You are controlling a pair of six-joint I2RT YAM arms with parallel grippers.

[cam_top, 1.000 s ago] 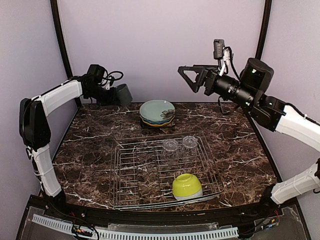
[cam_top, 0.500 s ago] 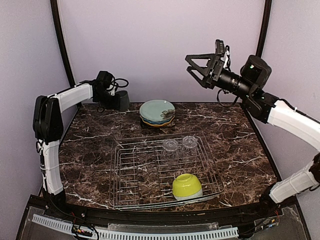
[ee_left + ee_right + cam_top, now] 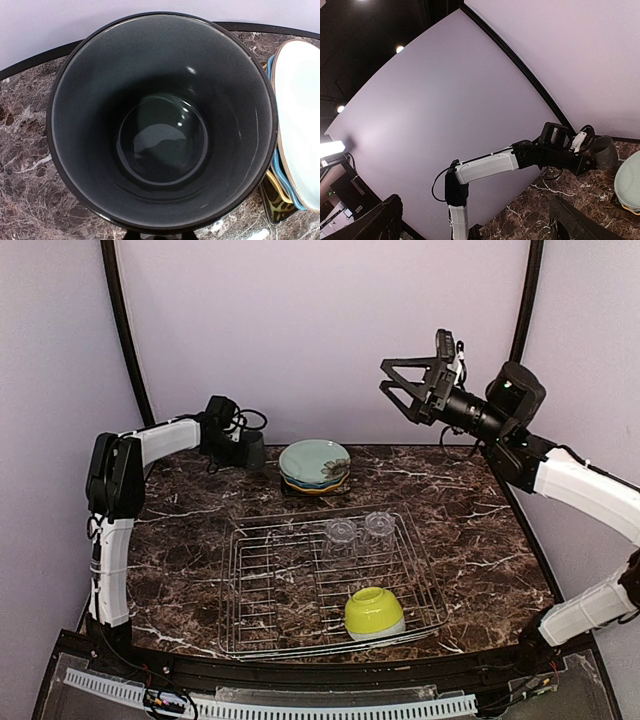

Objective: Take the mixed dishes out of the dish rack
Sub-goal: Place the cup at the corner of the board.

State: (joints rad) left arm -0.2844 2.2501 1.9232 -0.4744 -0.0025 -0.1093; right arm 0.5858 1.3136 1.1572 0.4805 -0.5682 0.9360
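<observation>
Over the last second the left arm has moved slightly inward at the back of the table, lowering the dark grey mug [image 3: 249, 451] just beside the stack of plates [image 3: 314, 464]. The right arm has shifted only slightly.

The left gripper [image 3: 238, 442] is clenched on the mug. The wrist camera looks straight down into the mug's empty bowl [image 3: 161, 130], so it sits squarely ahead of the jaws with its mouth toward the lens, and only slivers of the fingers show at the bottom of that view. The overhead view does not settle whether the base is on the marble yet.

The main risk is the plates. In the left wrist view their rims [image 3: 299, 125] lie hard against the mug's right side, so any further drift that way could knock or ride up on the stack. A release made while the mug is tilted or still off the table [image 3: 480, 530] could tip it over.

The right gripper [image 3: 390, 378] hangs high near the back wall, its jaws spread wide and empty.

In the dish rack [image 3: 262, 580] two clear glasses [image 3: 341, 532] [image 3: 379, 524] and the lime-green bowl [image 3: 374, 611] remain.
</observation>
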